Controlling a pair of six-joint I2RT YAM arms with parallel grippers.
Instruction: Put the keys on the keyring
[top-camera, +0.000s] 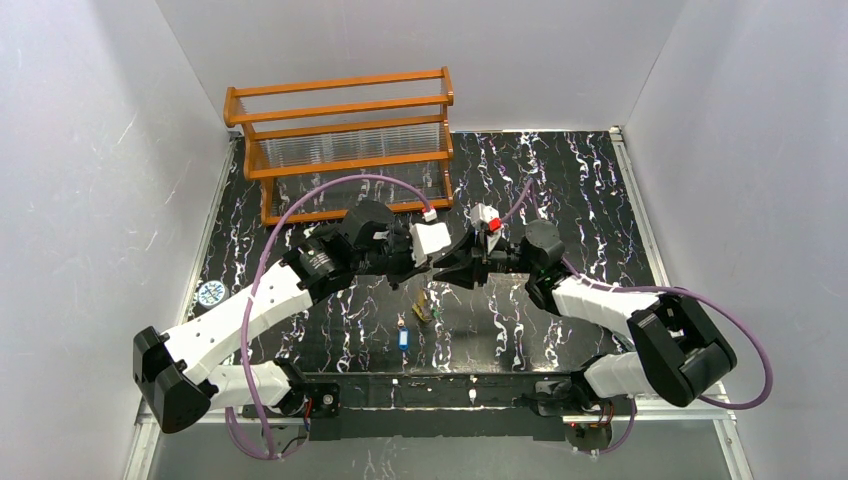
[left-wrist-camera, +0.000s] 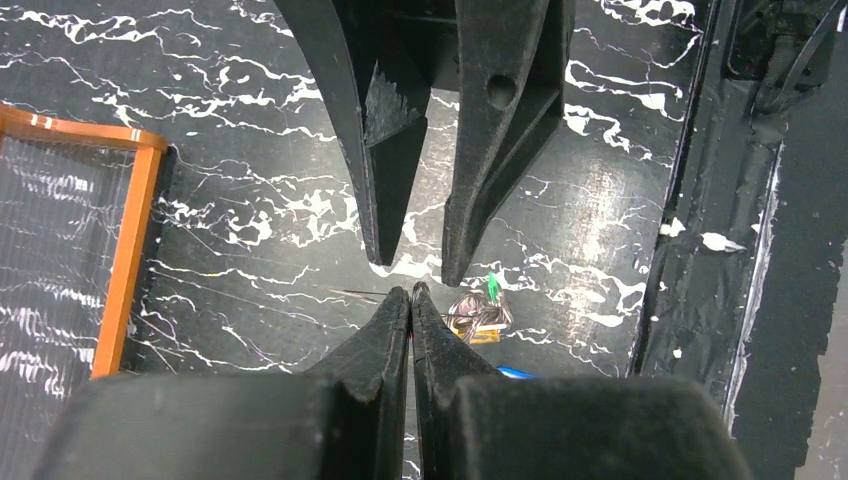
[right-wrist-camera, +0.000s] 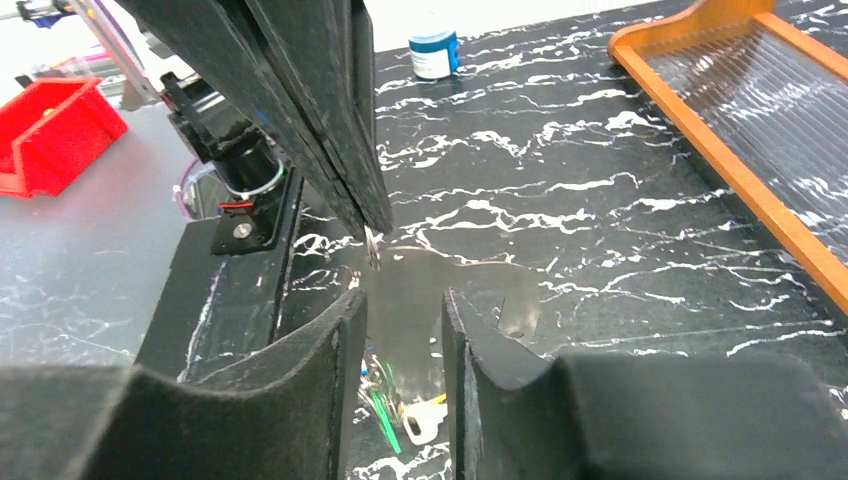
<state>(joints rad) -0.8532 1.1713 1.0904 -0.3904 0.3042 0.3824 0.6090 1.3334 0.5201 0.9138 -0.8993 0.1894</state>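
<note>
The table (top-camera: 560, 190) is black, veined with white like marble. At the upper left of the top view, the rack (top-camera: 340, 110) is orange with clear ribbed panels. The arms (top-camera: 250, 310) are white with black joints and their cables (top-camera: 375, 178) are purple. The left gripper (left-wrist-camera: 410, 292) and right gripper (right-wrist-camera: 402, 297) are matt black. At lower centre are a blue key (top-camera: 404, 338) tag, a green thing (left-wrist-camera: 492, 287) and a yellow thing (left-wrist-camera: 485, 337). The bin (right-wrist-camera: 45, 130) at the left edge is red.

The black marbled table (top-camera: 560, 200) is carrying an orange rack (top-camera: 340, 140) at the upper left of the overhead view, a small jar (top-camera: 209, 293) at its left edge, and keys (top-camera: 422, 306) below centre, a blue key (top-camera: 403, 338) tag lying just beside them
</note>
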